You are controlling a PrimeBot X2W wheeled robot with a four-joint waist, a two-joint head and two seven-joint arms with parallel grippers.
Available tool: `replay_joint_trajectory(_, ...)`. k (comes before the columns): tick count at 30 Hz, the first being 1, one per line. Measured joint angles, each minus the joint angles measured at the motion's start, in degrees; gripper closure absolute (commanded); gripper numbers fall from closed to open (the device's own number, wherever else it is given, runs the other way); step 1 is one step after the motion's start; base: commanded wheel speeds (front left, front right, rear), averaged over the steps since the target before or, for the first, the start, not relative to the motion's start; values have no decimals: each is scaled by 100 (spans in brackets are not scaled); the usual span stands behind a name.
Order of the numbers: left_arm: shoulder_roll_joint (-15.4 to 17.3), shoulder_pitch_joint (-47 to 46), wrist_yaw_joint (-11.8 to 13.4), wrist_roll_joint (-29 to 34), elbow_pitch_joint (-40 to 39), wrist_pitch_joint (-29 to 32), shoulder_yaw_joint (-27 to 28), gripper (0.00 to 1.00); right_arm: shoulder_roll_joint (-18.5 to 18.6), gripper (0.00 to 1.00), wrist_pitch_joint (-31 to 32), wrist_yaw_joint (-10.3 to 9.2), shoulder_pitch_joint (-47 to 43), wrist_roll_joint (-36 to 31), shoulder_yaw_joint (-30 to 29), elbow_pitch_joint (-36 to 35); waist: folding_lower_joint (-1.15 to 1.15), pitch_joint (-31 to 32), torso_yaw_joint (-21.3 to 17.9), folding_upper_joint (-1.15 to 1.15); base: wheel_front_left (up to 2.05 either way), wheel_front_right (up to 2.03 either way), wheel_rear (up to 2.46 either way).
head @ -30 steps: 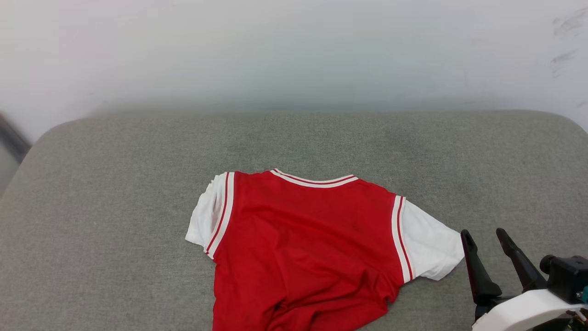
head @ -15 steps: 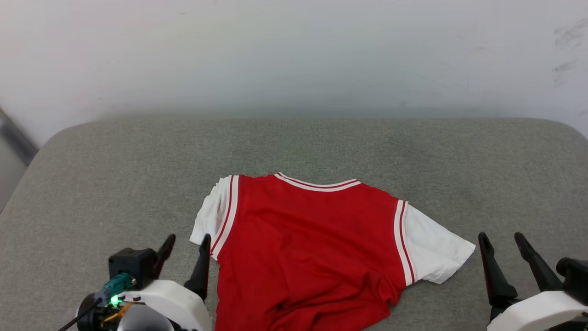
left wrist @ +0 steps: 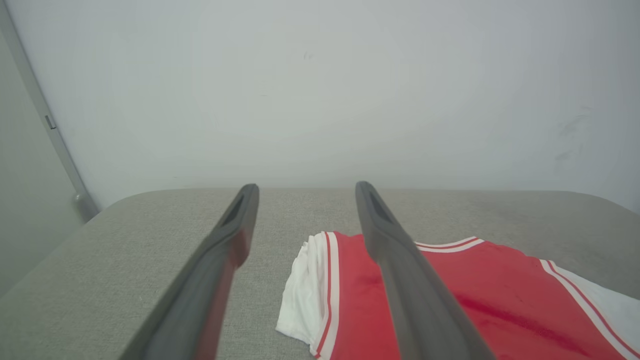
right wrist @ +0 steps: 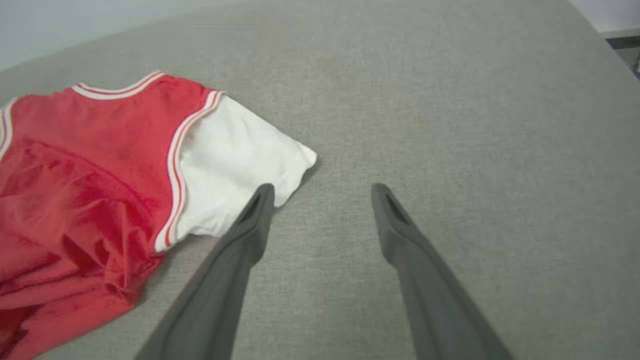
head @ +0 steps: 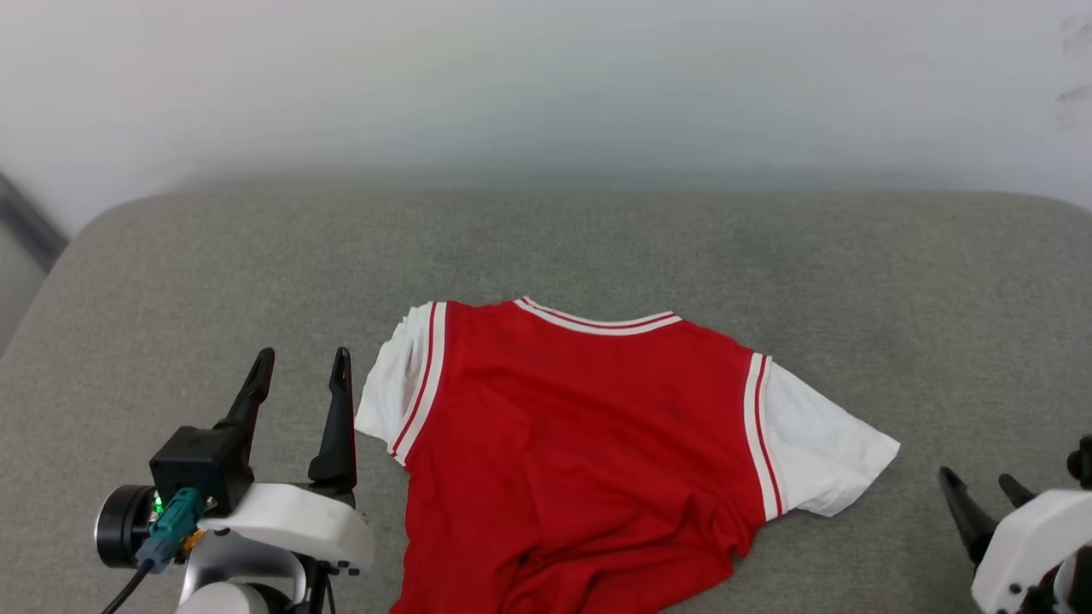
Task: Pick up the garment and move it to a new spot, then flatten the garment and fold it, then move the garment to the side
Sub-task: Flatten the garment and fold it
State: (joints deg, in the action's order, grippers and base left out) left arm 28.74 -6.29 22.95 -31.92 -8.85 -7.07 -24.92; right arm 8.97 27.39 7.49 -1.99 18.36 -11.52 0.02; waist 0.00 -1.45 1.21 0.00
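Loosely the garment (head: 580, 443) lies on a grey cloth-covered table

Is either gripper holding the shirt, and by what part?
Nothing is held. The left gripper and right gripper are open and empty, flanking the shirt on the grey surface.

— What carries everything here?
— A desk (head: 597, 247) covered in grey woven cloth, its rounded corners at upper left and upper right.
— What lies on it?
— One garment (head: 580, 426), lower middle of the frame: red body spread out, collar pointing upward, white sleeves left and right, hem rumpled at the bottom edge.
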Motion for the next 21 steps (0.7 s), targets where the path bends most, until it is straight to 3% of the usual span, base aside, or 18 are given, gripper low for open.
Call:
replay_joint_trajectory(4,-36,-120,35,63,-114,-1,-43,0,411,0,814,0,578,308,-18,614,0,-249,85,0,0,0,0)
replay_joint_trajectory(9,-107,-277,24,94,-119,-20,-89,0,621,0,1419,1,1293,494,205,1232,0,-608,221,0,0,0,0)
replay_joint_trajectory(21,-349,-564,-221,-76,326,-75,-230,0,966,0,1702,0,2179,944,948,2521,0,-1143,602,0,0,0,0)
